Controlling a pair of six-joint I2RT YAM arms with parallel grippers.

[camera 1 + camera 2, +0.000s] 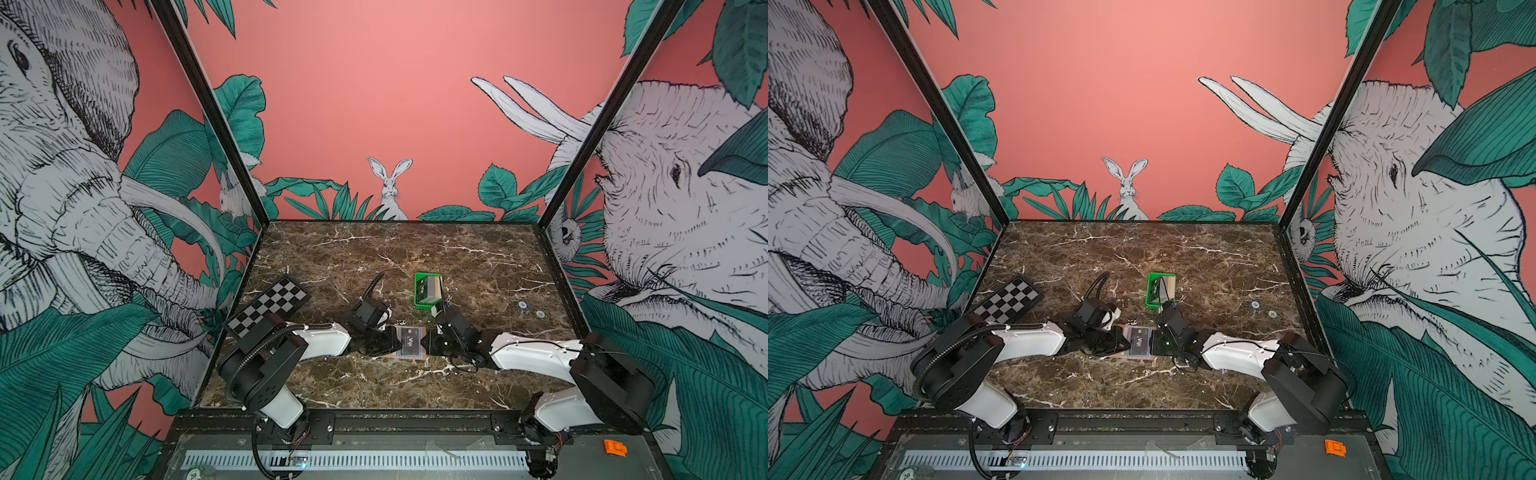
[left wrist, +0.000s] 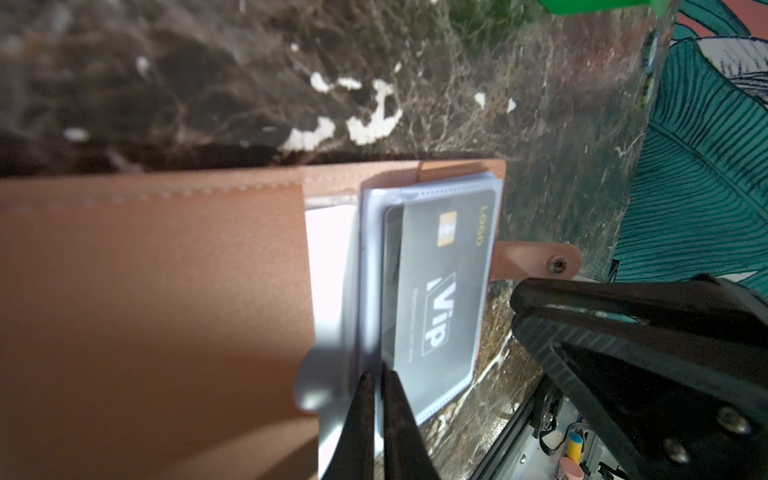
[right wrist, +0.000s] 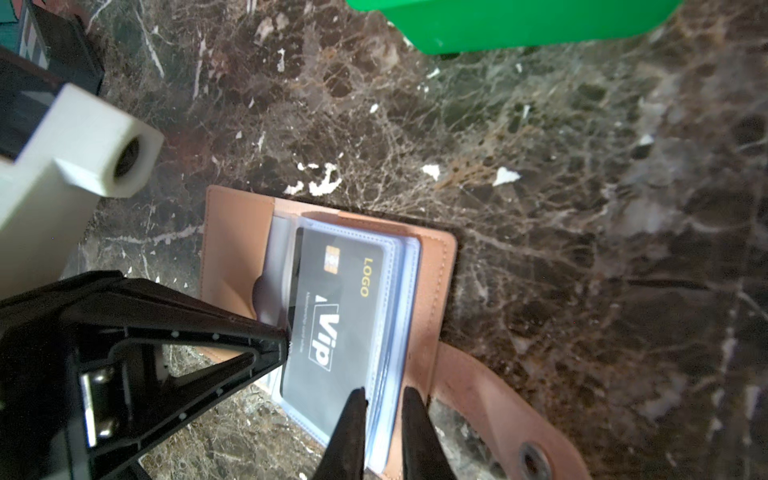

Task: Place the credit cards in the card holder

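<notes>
Right wrist view shows the thin, stiff, likely slippery VIP card (image 3: 332,316) inside a floppy clear pocket (image 3: 405,291) of the card holder (image 3: 432,291) on the table (image 3: 540,208), best handled by its edge: left gripper (image 3: 286,345) pinched shut on the pocket's rim, right gripper (image 3: 384,411) slightly parted astride the far rim.

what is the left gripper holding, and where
The left gripper is shut on a clear pocket of the card holder, at its edge beside the VIP card.
</notes>
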